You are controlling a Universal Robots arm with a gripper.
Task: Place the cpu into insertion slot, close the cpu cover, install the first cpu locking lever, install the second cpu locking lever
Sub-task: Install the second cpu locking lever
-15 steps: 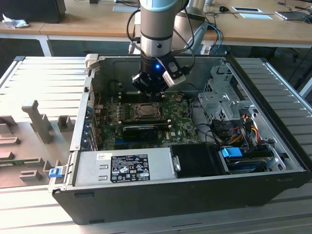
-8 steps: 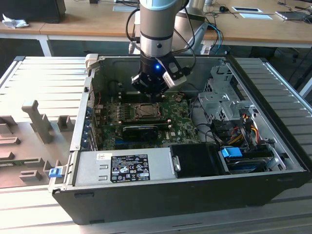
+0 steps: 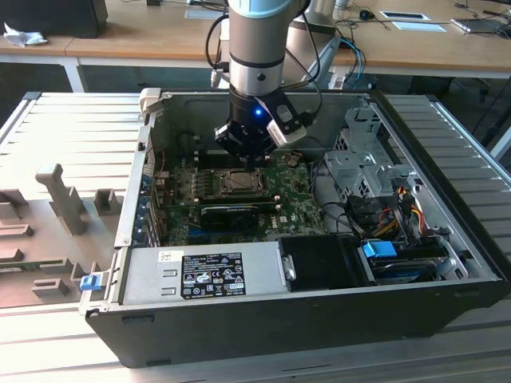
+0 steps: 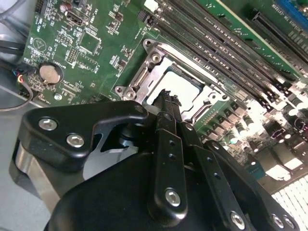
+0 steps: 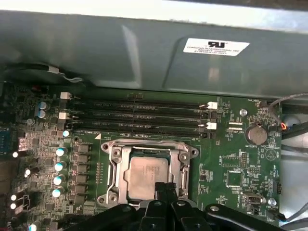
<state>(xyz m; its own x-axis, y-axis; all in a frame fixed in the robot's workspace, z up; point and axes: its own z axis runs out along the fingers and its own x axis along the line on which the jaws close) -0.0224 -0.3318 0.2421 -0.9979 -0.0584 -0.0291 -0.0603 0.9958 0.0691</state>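
Observation:
The cpu (image 5: 147, 172), a pale silvery square, lies in the insertion slot (image 3: 216, 183) on the green board. The cpu cover (image 5: 119, 169), a silvery frame, lies flat around it, and the chip's face shows through its window. My gripper (image 5: 163, 186) hangs just above the socket's edge with its black fingers pressed together, shut and holding nothing. In the second wrist view the gripper (image 4: 167, 99) ends over one side of the cpu (image 4: 183, 88). In the exterior view the gripper (image 3: 254, 162) is inside the open computer case, right over the socket.
Memory slots (image 5: 139, 115) run beside the socket, with a coin battery (image 5: 256, 134) close by. A long black card (image 3: 231, 211) lies in front of the socket. The power supply (image 3: 207, 275), drive cage (image 3: 359, 159) and cables (image 3: 399, 207) crowd the case.

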